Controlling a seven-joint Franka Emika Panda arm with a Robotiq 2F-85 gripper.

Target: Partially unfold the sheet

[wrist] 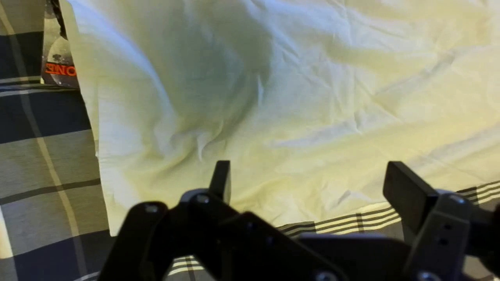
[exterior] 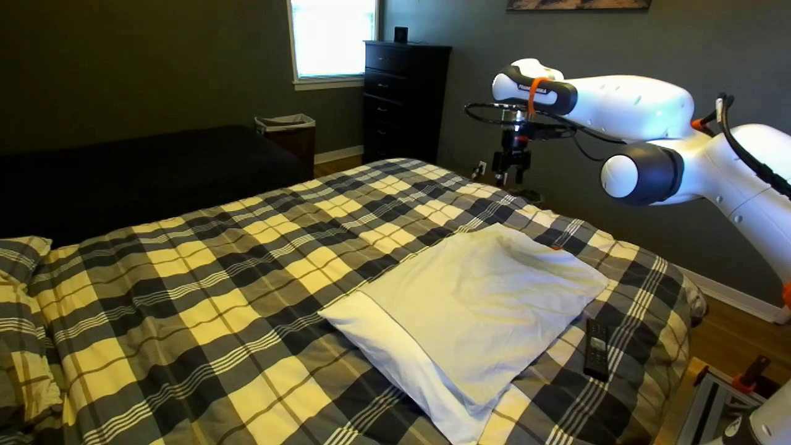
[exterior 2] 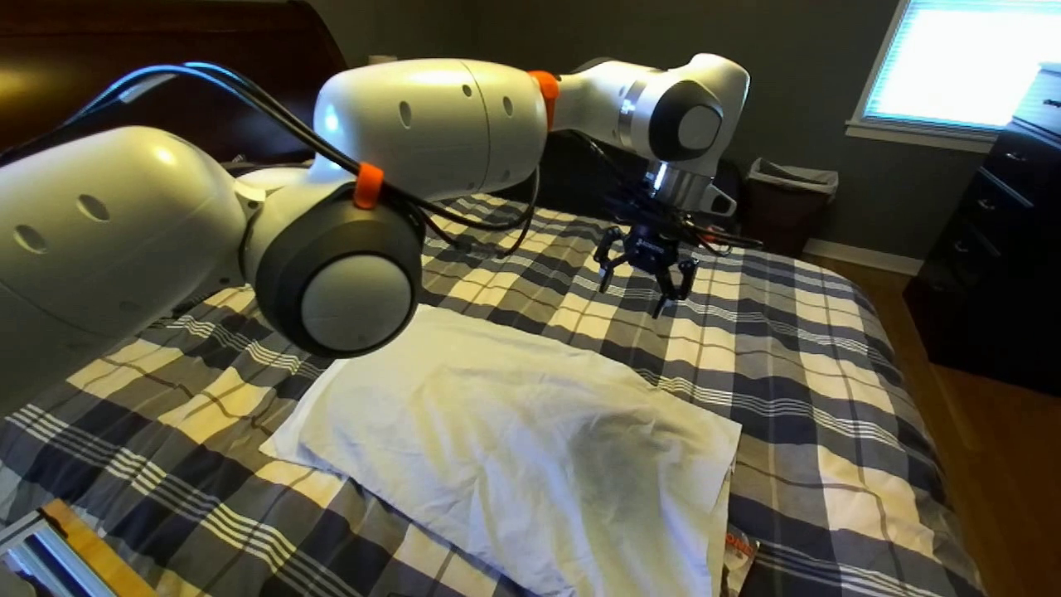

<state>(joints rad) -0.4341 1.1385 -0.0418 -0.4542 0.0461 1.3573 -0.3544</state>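
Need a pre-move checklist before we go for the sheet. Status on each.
1. Gripper open: ok.
2. Gripper empty and off the sheet: ok, raised with nothing held.
3. Sheet smooth: not ok, wrinkled across the top.
4. Remote off the sheet: ok, lies beside it.
5. Printed item clear of the sheet: not ok, partly covered by it.
6. Top layer loose enough to lift alone: cannot tell.

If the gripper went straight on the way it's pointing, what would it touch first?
Probably the white sheet, near its edge: the gripper points down toward it. Depth is unclear, so the plaid bedspread just beside it is possible.
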